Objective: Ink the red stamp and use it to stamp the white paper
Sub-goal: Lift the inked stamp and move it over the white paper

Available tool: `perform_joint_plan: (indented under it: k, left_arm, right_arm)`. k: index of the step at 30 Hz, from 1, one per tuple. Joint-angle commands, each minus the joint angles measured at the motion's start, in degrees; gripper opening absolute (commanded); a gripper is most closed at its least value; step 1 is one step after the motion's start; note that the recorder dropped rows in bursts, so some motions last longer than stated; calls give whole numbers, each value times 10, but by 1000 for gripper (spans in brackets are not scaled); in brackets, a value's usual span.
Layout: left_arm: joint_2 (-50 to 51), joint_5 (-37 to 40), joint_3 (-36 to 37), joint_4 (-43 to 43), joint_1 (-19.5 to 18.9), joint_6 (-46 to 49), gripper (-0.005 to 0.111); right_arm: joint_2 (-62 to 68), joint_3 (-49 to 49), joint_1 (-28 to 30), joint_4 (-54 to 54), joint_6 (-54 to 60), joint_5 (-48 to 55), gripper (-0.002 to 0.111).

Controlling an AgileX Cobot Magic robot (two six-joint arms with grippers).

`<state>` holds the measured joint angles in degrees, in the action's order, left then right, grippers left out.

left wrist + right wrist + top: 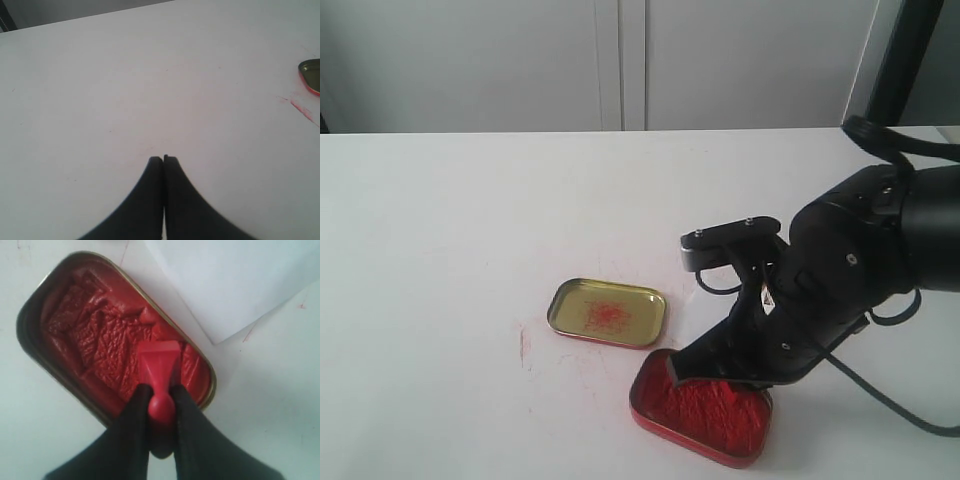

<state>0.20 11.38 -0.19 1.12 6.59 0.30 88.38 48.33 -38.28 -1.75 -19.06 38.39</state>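
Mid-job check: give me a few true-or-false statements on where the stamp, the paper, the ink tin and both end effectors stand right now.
1. The right end effector grips the red stamp by its handle. True.
2. The stamp's base rests on the white paper. False: it is down at the red ink paste in the tin.
3. The left end effector is open. False: its jaws are together, holding nothing, over the table.
4. The tin's lid lies inside up beside the tin. True.
5. The white paper lies inside the tin. False: it lies on the table beside it.
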Motion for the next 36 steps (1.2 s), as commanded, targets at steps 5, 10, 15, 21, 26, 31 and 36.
perform_joint_plan:
  k: [5, 10, 15, 21, 26, 31, 36]
  left_arm:
    - [-2, -2, 2, -2, -1, 2, 0]
    - [-2, -2, 2, -2, -1, 2, 0]
    - [-2, -2, 2, -2, -1, 2, 0]
    - [-2, -2, 2, -2, -1, 2, 0]
    - [-2, -2, 2, -2, -1, 2, 0]
    - [-2, -2, 2, -2, -1, 2, 0]
    - [-2, -2, 2, -2, -1, 2, 0]
  right_arm:
    - [-6, 55, 6, -17, -4, 5, 0]
    - [0, 92, 7, -52, -6, 36, 0]
    - [31, 135, 25, -56, -6, 58, 0]
    - [79, 186, 54, -56, -1, 98, 0]
    - [105, 210, 58, -56, -1, 102, 0]
    - [140, 215, 58, -56, -1, 88, 0]
    - [163, 215, 58, -57, -1, 67, 0]
